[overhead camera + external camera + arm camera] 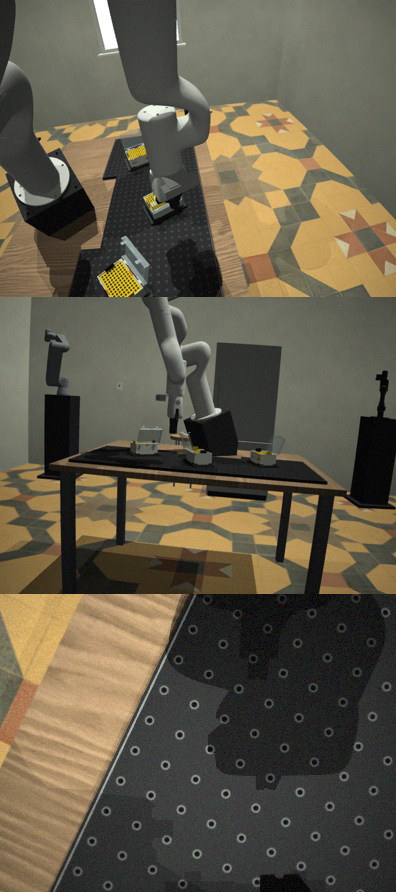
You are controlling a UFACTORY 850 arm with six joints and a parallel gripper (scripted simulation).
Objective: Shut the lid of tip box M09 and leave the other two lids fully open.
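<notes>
Desk [198,481]: a wooden top on dark legs, carrying a long black perforated board [288,472] that runs along its length.
Arm [172,360]: a pale grey arm rising from a black block [221,431] at the desk's far edge, bending down toward the middle of the board.
Tool [173,424]: dark fingers pressed together with nothing between them, pointing straight down, hanging in the air above the desk near the middle box and touching nothing.
Left box [144,447]: a grey tip box with yellow tips, near the desk's left end; its grey lid [149,434] stands upright, open.
Middle box [199,455]: a grey tip box with yellow tips at the middle of the board; a clear lid [185,439] stands raised behind it.
Right box [262,457]: a grey tip box with yellow tips toward the desk's right end; its clear lid [277,443] stands raised.
Box labels: the stickers are too small to read, so which box is M09 cannot be told.
Top view: the arm's wrist covers part of the middle box [157,204].
Wrist view: only the perforated board [310,814], the desk's wooden edge [75,734], some of the tiled floor and the arm's dark shadow [290,694] are seen.
</notes>
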